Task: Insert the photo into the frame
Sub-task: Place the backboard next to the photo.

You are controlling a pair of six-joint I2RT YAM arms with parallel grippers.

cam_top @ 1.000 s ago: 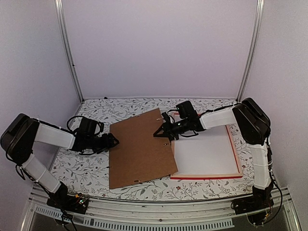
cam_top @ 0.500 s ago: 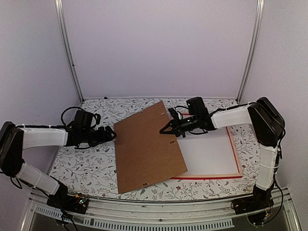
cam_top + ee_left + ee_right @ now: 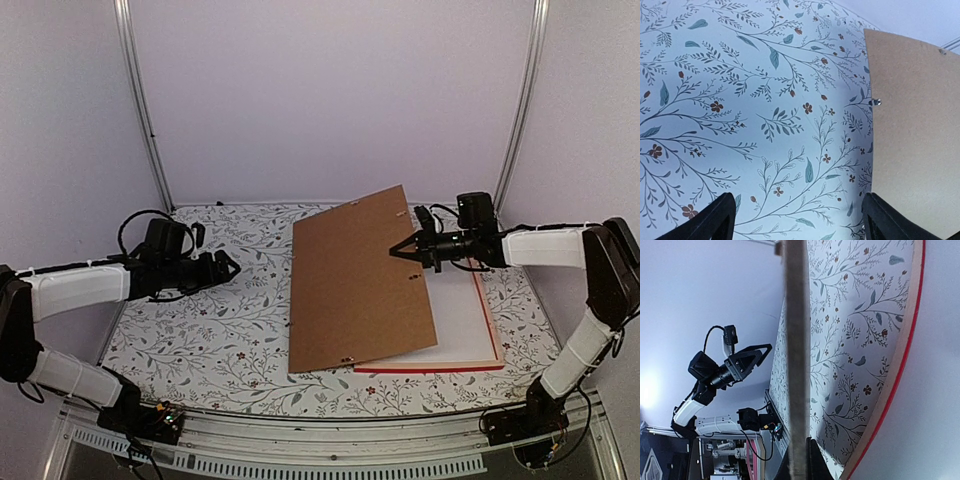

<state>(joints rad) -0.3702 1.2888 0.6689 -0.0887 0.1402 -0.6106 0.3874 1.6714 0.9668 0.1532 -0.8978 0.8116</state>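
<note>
- I had the right end effector [image 3: 412,250] pressed together on the right edge of the board [image 3: 350,290], pinching it. The wrist view showed that thin edge running straight between the fingers.
- The board stood tilted, with the pinched edge up at the end effector and the side away from the grip low, at or near the table [image 3: 200,330].
- The frame [image 3: 488,312] lay flat on the table, just below the right end effector and on the arm-base side of it. The board hid its left part.
- The frame faced upward, with a white panel [image 3: 465,320] inside its red rim and its sides square to the table's edge. Its long axis seemed to run from the bases toward the far wall, but with the board across it I could not be sure.
- I could not see the photo in any view. It may have been under the board or the panel.
- The left end effector [image 3: 228,268] was spread and empty, low over the table and well apart from the board.
- I judged the step to be handling the backing board at the frame. The next move called for a slow swing of the board, since a one-edge pinch could slip, and for finding the photo first.
</note>
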